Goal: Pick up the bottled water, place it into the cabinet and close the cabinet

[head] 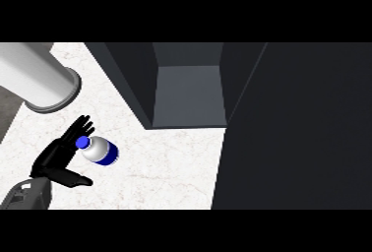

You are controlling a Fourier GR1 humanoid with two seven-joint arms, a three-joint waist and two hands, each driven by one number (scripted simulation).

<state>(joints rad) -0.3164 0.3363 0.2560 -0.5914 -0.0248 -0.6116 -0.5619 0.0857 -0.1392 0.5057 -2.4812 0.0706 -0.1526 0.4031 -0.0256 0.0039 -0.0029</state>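
One head view looks steeply down on the counter (pixel 167 162) from above, fairly near.

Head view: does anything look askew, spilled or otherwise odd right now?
Nothing stands out. The bottled water stands capped on the counter beside the open left hand, and the cabinet is open. No spill shows.

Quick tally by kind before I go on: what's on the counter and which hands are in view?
Bottled water: 1
Cabinet, open: 1
Grey cylinder at upper left: 1
Robot hands: 1, the left hand, fingers straight beside the bottle
Total: 4
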